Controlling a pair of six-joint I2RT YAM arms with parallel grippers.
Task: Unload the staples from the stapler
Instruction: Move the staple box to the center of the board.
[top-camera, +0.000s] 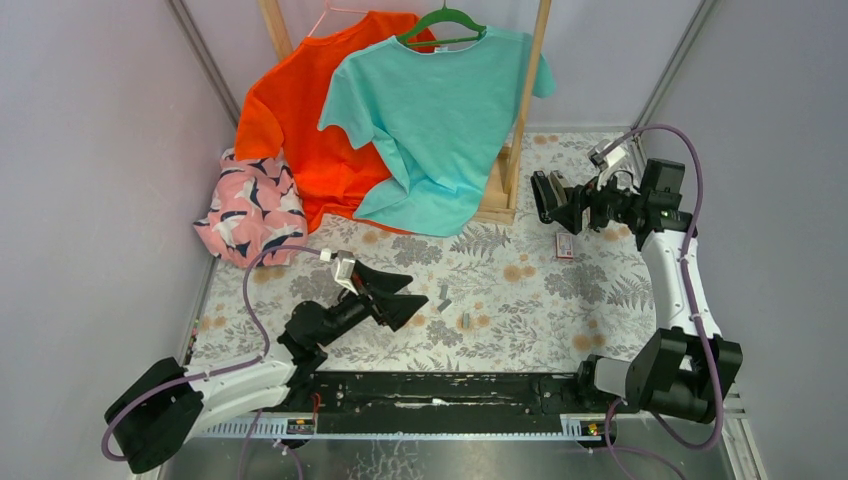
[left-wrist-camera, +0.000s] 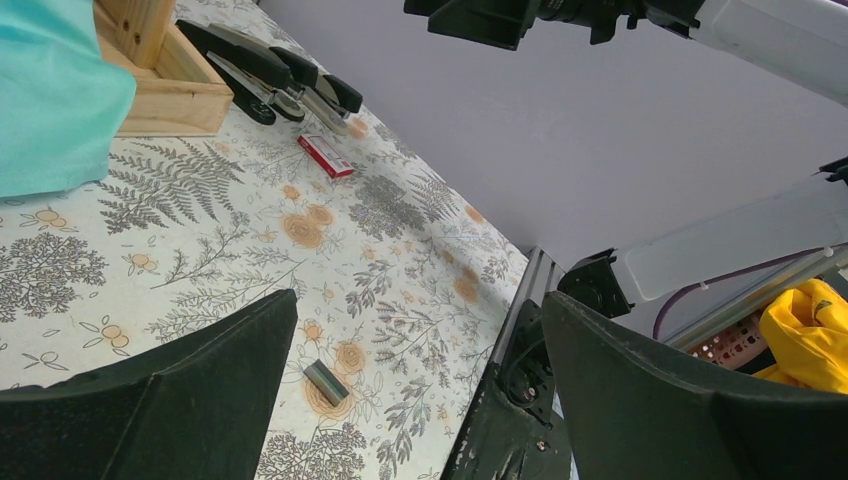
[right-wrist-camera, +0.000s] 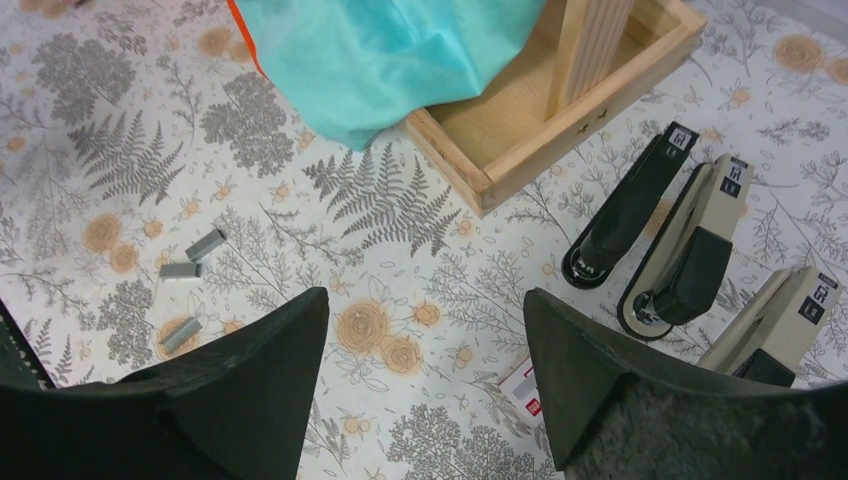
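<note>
Loosely, the staples (top-camera: 445, 297) lie just ahead of the left gripper (top-camera: 416, 292), which gapes wide, empty.

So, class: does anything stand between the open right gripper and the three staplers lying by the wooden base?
Nothing visible does. The right gripper hangs open, and the three black and beige staplers lie uncovered below and beside it. The small white-and-red cardboard box lies near them, not on them.
</note>
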